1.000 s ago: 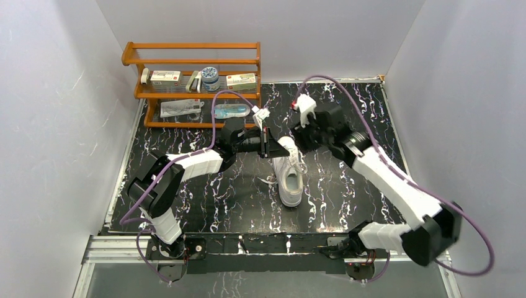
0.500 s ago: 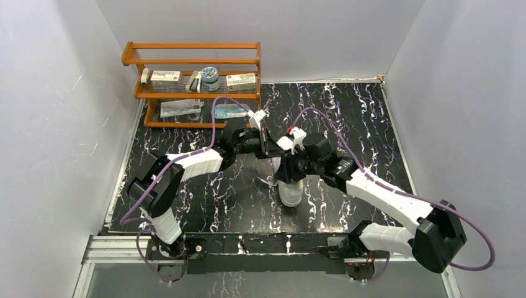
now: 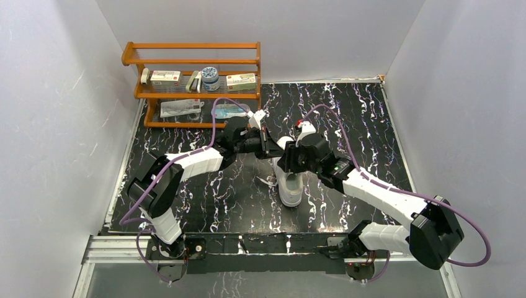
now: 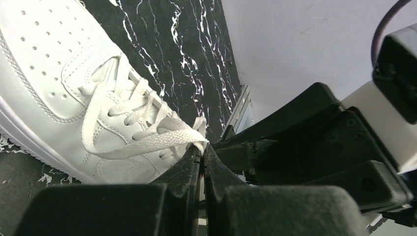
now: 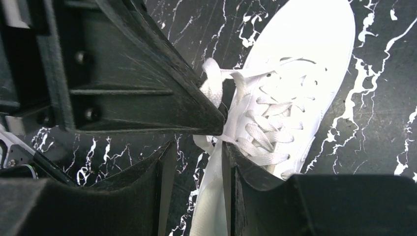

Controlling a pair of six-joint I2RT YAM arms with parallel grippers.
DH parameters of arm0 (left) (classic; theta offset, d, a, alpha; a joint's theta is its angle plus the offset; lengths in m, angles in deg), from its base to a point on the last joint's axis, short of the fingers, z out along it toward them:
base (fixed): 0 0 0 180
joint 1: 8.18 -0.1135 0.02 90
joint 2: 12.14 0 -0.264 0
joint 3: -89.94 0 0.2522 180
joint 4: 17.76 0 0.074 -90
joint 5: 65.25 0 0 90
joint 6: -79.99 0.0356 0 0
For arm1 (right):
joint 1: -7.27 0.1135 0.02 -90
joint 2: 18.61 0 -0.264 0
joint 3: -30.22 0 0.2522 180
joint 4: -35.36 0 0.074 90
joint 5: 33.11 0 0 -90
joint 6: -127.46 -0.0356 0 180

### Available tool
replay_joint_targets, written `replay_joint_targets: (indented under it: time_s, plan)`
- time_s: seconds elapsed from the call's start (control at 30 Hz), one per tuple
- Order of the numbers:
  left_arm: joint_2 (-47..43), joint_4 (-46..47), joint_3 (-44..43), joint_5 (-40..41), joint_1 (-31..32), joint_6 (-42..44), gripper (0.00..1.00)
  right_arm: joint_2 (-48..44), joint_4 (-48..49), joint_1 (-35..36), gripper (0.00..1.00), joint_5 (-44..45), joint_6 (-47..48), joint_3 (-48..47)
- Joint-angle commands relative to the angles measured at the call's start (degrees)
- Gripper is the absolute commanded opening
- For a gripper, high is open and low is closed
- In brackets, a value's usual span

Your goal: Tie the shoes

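- The sneaker (image 3: 290, 186) lies near the middle of the table (image 3: 347, 118), toe toward 12 o'clock and heel toward 6 in the top view, flat on its sole.
- The left gripper (image 4: 201, 152) is clenched on a flat white lace (image 4: 147, 142), looping slack off the eyelets.
- The right gripper (image 5: 195, 150) is parted, with a loose strand (image 5: 210, 196) running down between its fingers, apparently not yet pinched.
- Handling, as a judgement: the laces are soft, limp and thin, and likely to slip from smooth pads, so grip near the free end, flat side to the pads.
- The sneaker looks light with a stiffish upper, so a hard pull could drag or tip it. Pull sideways, the two ends against each other.
- No brand or writing can be read on the sneaker.
- The rack (image 3: 192, 62) at 11 o'clock holds boxes (image 3: 165, 77) with labels too small to read.
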Motion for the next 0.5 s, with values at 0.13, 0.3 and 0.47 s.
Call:
replay_joint_targets:
  time_s: [0.13,0.3,0.47]
  plan:
    - [-2.9,2.2,-2.0,-1.3,-0.4,-2.7,0.0,0.8,11.1,0.7,0.4,2.0,0.5,2.5]
    - [-2.9,2.5,-1.9,-1.5,-0.4,-3.0,0.0,0.7,15.7,1.3,0.45,4.8,-0.6,4.2]
    - [-3.1,2.5,-1.8,-1.7,-0.3,-3.2,0.0,2.5,14.5,1.8,0.32,6.2,-2.0,3.1]
